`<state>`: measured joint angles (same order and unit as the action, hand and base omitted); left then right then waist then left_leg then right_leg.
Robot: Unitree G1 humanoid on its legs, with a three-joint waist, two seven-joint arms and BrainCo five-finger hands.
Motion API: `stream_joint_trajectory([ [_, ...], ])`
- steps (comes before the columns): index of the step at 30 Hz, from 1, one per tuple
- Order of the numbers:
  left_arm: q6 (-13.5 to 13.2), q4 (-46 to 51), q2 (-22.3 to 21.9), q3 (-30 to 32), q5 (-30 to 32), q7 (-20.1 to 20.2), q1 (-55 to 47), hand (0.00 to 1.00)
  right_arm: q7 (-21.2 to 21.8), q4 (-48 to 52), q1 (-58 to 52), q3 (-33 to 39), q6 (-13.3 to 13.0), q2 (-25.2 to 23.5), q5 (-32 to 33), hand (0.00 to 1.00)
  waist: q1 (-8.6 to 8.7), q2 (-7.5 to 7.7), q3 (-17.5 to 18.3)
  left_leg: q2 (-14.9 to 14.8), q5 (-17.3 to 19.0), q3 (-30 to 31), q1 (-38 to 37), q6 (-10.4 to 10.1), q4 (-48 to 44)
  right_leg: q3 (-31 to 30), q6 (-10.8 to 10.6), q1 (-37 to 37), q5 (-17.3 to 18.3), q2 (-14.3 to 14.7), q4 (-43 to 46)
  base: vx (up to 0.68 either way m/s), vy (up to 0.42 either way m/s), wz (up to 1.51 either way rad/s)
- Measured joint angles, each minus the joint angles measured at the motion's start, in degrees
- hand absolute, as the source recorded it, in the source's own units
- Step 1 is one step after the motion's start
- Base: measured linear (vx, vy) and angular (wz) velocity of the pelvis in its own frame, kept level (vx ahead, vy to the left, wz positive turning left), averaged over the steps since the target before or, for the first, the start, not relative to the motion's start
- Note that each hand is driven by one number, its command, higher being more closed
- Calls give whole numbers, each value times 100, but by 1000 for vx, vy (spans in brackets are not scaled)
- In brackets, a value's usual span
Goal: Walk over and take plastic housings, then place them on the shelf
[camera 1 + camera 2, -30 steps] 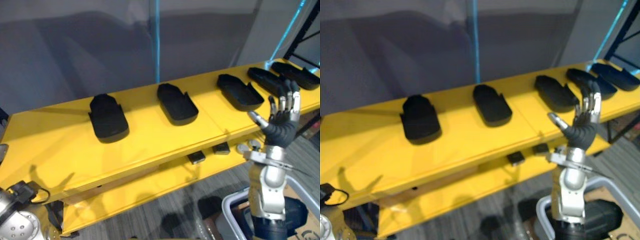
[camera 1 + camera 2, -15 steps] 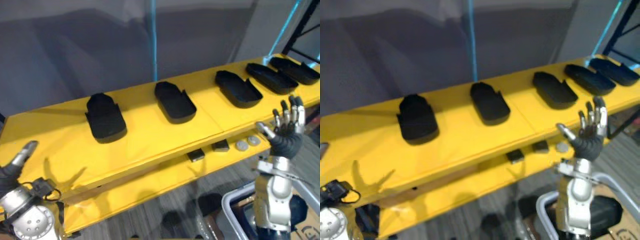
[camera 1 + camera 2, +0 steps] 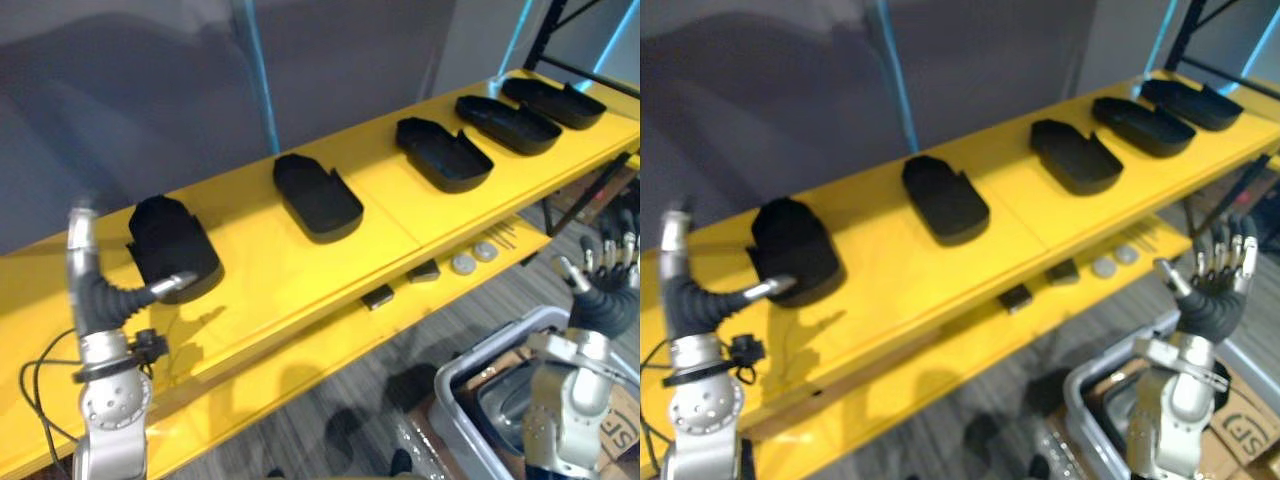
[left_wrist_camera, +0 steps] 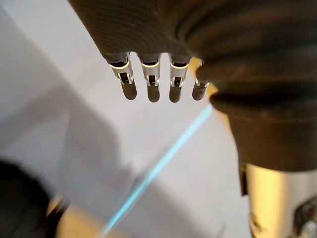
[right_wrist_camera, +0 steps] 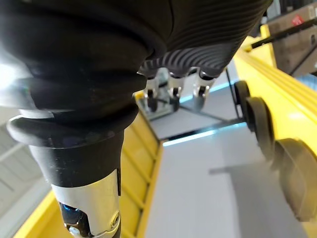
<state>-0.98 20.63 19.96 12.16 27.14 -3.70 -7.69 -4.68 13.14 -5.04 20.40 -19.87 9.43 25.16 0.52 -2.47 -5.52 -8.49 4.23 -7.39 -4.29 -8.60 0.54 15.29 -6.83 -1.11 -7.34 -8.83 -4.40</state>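
Several black plastic housings lie in a row on the yellow shelf: one at the left, one in the middle, a third to its right and two more at the far right end. My left hand is raised in front of the leftmost housing, fingers straight, holding nothing. My right hand stands open and empty below the shelf's right end, its fingers extended, apart from every housing.
A lower yellow shelf carries two small dark blocks and two round discs. A grey bin stands on the floor by my right arm. A grey wall with a blue stripe is behind the shelf.
The camera has shifted, sliding the scene leftward. My left hand has swung into view before the leftmost housing. My right hand has dropped lower, away from the shelf edge.
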Motion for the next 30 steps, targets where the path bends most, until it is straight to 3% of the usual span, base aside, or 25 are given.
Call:
stream_joint_trajectory([
  [2, 626, -244, 213, -186, 144, 476, 39, 0, -2, 0, 0, -40, 10, 24, 9, 0, 20, -11, -7, -6, 5, -162, -108, -3, 41, -123, 13, -1, 9, 8, 31, -7, 12, -21],
  [3, 752, -291, 253, -197, 147, 575, 72, 0, -4, 0, -1, -38, 11, 30, 14, 0, 24, -12, -8, -5, 6, -179, -116, -2, 53, -132, 13, -1, 10, 8, 33, -11, 11, -20],
  [5, 1265, -426, 378, -201, 268, 1090, 234, 0, 10, 0, -27, -35, 14, 57, 125, 0, 37, -14, -8, -7, 7, -242, -178, 0, 97, -176, 12, -8, 10, 12, 39, -12, 5, -10],
  [9, 1607, -652, 498, -220, 381, 1644, 496, 0, 120, 0, -70, -37, 16, 70, 171, 0, 42, -15, -8, -7, 7, -248, -179, 0, 97, -179, 12, -9, 10, 12, 44, -2, 0, -1],
  [19, 2098, -1395, 895, -401, 782, 1867, 1127, 0, 356, 0, -85, -186, 15, 125, 234, 0, 54, -38, 7, -7, 7, -277, -182, 0, 99, -186, 13, -8, 9, 14, 44, 0, 0, 0],
  [24, 2081, -1564, 896, -399, 952, 2134, 1126, 0, 363, 0, -85, -217, 15, 129, 337, 0, 38, -42, 10, -7, 7, -280, -181, 0, 100, -186, 14, -8, 8, 15, 44, 0, 0, 0],
  [30, 1891, -1563, 908, -401, 1206, 2775, 1126, 0, 362, 0, -85, -238, 15, 130, 340, 0, 37, -133, 73, -8, 7, -282, -181, 0, 103, -186, 14, -8, 6, 14, 44, 0, 0, 0],
])
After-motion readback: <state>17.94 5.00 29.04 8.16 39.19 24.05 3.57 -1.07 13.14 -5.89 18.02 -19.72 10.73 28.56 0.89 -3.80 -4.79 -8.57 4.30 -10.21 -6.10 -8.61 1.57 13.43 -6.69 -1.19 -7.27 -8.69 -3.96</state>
